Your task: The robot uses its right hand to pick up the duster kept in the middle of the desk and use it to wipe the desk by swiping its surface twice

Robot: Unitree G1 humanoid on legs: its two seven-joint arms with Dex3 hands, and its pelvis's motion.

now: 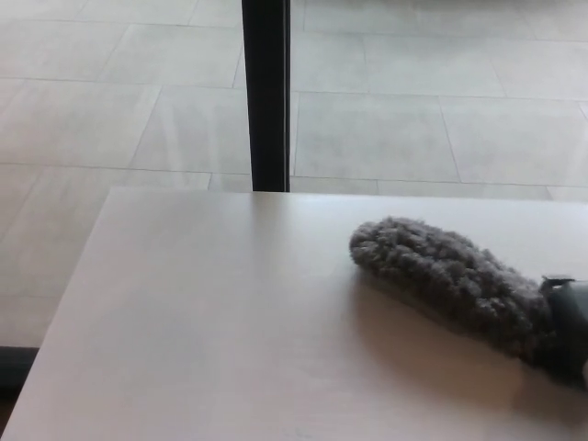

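A fluffy grey duster (pixel 446 276) lies along the pale desk (pixel 202 312), its tip pointing toward the far edge and its base running off to the right. At the picture's right edge only a sliver of my black right hand (pixel 570 322) shows, at the duster's base, holding it. The rest of the hand and the handle are out of frame. My left hand does not show.
A black vertical post (pixel 266 92) stands behind the desk's far edge, in front of a tiled grey floor (pixel 413 110). The desk's left edge (pixel 55 322) drops off to the floor.
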